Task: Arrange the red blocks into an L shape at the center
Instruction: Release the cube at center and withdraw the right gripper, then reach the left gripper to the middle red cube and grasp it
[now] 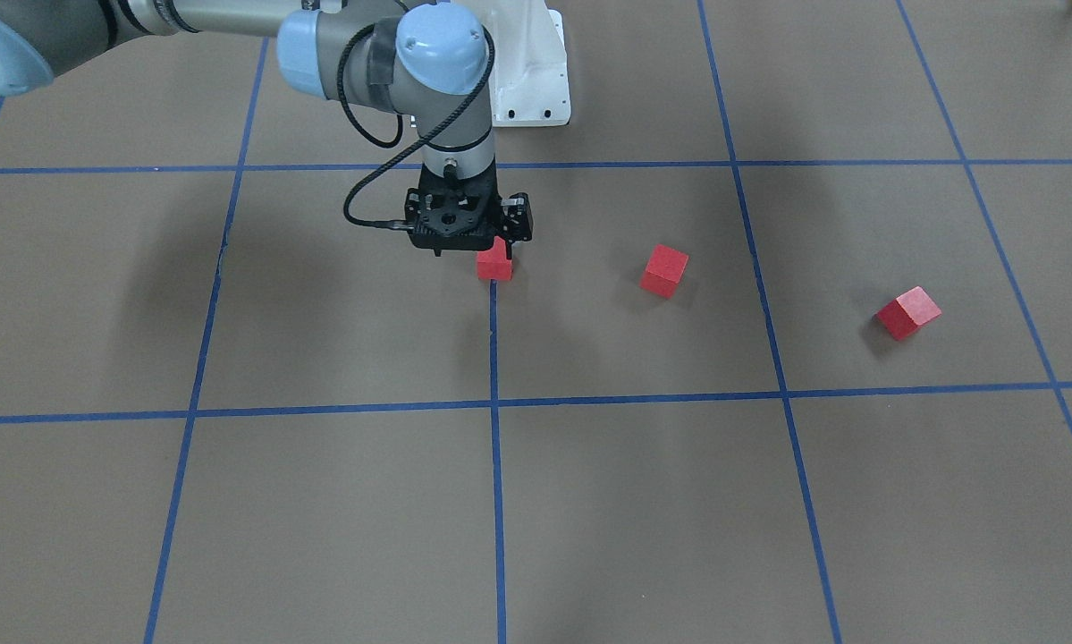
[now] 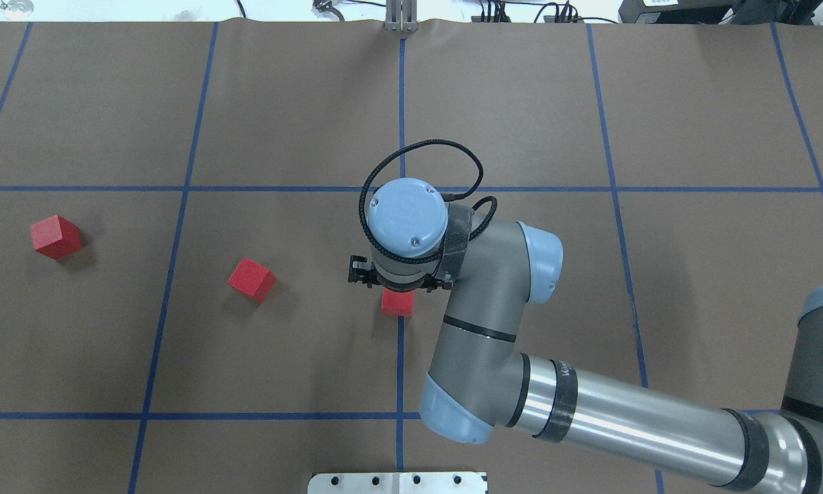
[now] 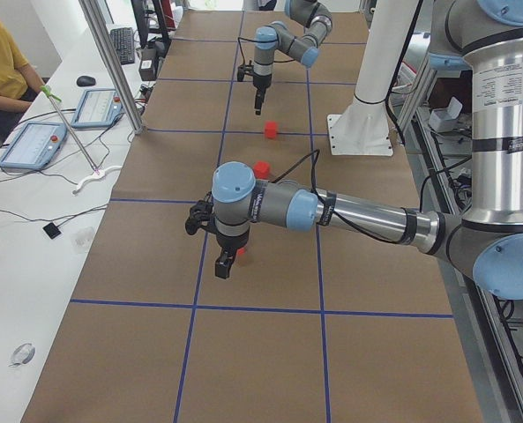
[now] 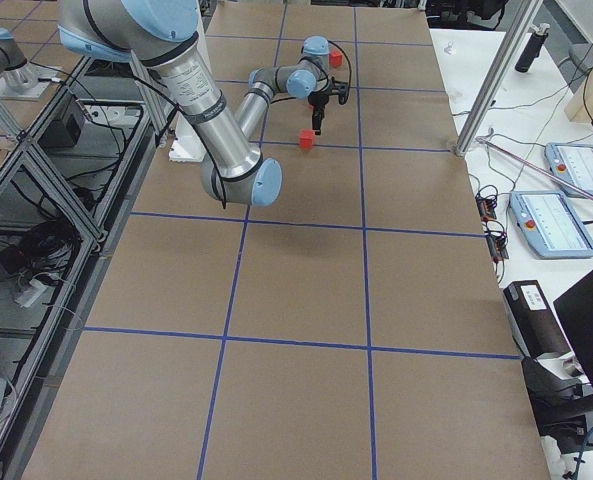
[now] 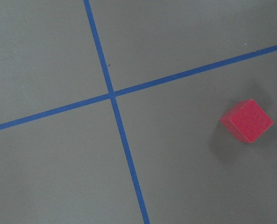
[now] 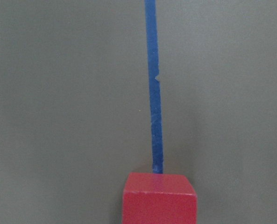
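Three red blocks lie on the brown table. One red block sits at the centre on the blue line; it fills the bottom of the right wrist view. My right gripper points down just over it, its fingers open. A second block lies to its left. The third block lies far left and shows in the left wrist view. My left gripper hovers near it; it is open.
Blue tape lines mark a grid on the table. The white robot base stands behind the centre. An operator sits at a side bench with tablets beyond a metal post.
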